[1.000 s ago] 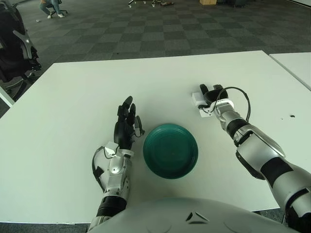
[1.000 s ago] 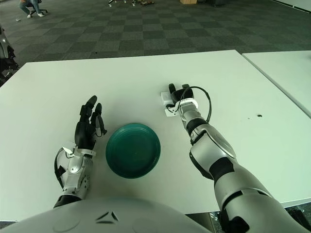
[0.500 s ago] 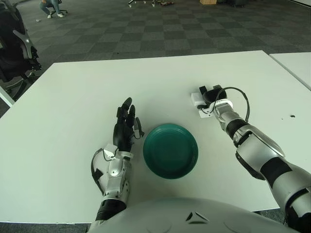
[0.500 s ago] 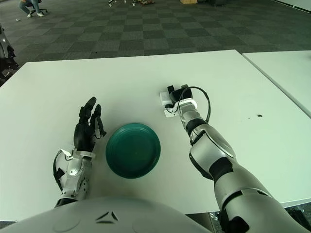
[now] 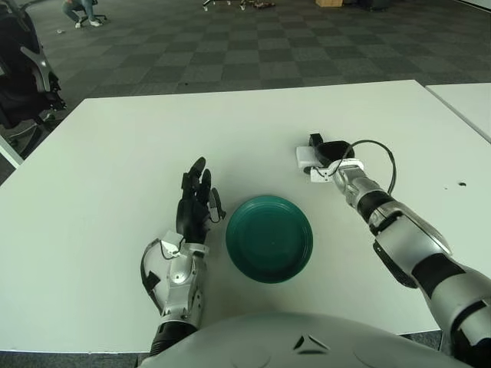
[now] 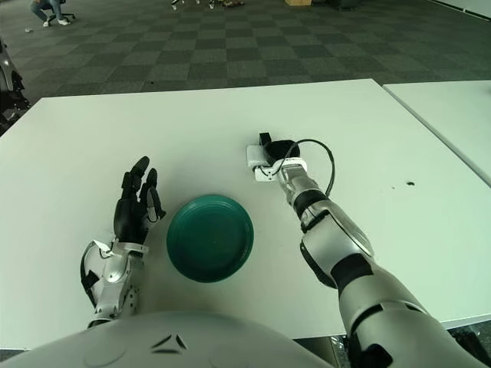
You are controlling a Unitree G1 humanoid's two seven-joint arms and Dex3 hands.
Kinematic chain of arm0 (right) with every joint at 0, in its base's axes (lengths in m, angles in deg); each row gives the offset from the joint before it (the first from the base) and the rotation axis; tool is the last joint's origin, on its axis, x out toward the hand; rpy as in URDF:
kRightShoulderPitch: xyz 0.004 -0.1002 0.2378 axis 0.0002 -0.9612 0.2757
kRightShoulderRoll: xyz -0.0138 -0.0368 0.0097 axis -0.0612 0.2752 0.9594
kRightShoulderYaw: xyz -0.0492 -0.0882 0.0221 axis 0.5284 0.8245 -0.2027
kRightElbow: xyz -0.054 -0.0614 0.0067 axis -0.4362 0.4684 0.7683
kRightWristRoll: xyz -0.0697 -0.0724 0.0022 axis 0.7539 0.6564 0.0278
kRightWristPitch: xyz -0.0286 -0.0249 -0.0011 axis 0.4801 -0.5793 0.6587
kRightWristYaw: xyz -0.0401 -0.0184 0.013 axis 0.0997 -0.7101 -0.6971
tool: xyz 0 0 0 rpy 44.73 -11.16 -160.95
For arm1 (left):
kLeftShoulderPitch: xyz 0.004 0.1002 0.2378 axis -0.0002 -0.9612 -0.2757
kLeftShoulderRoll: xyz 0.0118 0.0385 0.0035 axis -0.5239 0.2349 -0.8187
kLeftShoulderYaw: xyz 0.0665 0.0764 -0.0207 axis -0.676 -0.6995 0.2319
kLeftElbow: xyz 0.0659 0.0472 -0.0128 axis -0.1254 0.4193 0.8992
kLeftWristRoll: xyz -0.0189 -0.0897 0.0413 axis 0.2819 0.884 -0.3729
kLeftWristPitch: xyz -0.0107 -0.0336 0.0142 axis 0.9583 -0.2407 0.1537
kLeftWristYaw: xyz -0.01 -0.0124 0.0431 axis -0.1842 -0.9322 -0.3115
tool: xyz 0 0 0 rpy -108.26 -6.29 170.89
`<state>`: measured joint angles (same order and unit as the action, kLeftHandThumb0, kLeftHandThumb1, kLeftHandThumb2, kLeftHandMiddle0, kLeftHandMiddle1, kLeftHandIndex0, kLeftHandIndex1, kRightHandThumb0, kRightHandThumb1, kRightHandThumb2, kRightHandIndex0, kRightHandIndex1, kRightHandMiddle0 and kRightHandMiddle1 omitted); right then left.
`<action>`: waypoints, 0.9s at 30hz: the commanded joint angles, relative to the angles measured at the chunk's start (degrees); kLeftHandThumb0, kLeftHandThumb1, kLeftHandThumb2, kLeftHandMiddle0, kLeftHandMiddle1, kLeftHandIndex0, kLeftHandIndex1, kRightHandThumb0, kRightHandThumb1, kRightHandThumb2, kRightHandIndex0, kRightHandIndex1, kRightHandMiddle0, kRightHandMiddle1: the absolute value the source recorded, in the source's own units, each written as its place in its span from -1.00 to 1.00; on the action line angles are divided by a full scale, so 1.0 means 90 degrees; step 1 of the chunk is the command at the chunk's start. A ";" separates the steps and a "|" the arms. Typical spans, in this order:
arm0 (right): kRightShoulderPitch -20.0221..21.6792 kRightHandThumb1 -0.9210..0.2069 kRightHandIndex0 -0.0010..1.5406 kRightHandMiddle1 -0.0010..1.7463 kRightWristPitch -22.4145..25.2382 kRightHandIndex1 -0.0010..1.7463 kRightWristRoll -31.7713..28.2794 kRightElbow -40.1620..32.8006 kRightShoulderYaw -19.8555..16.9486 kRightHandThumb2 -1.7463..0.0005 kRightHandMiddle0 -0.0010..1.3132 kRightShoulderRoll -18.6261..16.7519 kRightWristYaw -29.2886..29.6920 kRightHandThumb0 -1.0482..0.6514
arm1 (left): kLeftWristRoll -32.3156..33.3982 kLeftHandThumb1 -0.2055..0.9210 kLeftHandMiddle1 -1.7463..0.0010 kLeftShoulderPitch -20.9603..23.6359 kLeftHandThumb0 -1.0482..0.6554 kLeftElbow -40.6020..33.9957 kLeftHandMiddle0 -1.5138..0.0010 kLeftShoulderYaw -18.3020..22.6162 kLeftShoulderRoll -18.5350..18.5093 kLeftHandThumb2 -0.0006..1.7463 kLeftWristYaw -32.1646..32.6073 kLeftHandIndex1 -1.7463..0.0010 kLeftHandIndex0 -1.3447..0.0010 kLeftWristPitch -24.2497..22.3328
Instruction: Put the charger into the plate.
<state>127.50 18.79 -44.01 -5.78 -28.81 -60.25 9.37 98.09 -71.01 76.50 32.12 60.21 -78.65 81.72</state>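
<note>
White charger (image 5: 305, 157) gripped in the dark fingers of the right hand (image 5: 328, 153), seen low over the white table (image 5: 115, 153), up and to the right of the plate and well apart from it; contact with the tabletop impossible to tell. Right forearm stretched forward from the lower right, with a black cable looping off the wrist. Green plate (image 5: 269, 238) flat on the table near the front edge, nothing in it. Left hand (image 5: 194, 207) just beside the plate's left rim, fingers straight and loosely spread, pointing away from the robot, holding nothing. Beyond the table, dark checkered carpet (image 5: 253, 46); a second white table (image 5: 468, 103) at far right.
</note>
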 commanded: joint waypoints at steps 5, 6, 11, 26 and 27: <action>-0.4100 -0.97 -0.45 0.40 0.0047 -0.56 -0.4567 -0.4853 -0.2286 0.15 -0.90 0.0344 -0.2707 -0.41 | 0.0260 1.00 0.98 -0.1379 -0.70 0.0927 0.66 -0.0005 0.0671 0.09 0.0058 0.15 1.00 -0.0069; -0.4132 -0.98 -0.44 0.36 0.0128 -0.59 -0.4611 -0.4994 -0.2302 0.14 -0.91 0.0389 -0.2748 -0.43 | 0.0261 1.00 0.98 -0.1349 -0.70 0.0949 0.66 0.0003 0.0669 0.09 0.0065 0.14 1.00 -0.0074; -0.1737 -0.08 -0.27 0.76 -0.1321 0.44 -0.0354 0.0783 0.0016 -0.44 -0.35 -0.0645 0.3690 0.00 | 0.0301 1.00 0.98 -0.1239 -0.70 0.1021 0.66 0.0040 0.0681 0.09 0.0079 0.10 1.00 -0.0087; -0.0309 -0.56 0.15 0.81 -0.1055 0.75 0.0792 0.1590 0.1458 0.17 -0.28 -0.0180 -0.0654 -0.22 | 0.0378 1.00 0.98 -0.1046 -0.70 0.1097 0.65 0.0133 0.0690 0.06 0.0138 0.09 1.00 -0.0298; -0.0269 -0.47 0.23 0.80 -0.1081 0.84 0.0861 0.1626 0.1515 0.09 -0.23 -0.0152 -0.0543 -0.24 | 0.0403 1.00 0.98 -0.1034 -0.70 0.1104 0.64 0.0150 0.0693 0.05 0.0127 0.09 1.00 -0.0313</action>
<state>130.48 7.83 -43.39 -1.16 -22.26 -62.25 11.34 98.42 -72.18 76.03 31.85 60.32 -78.39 80.51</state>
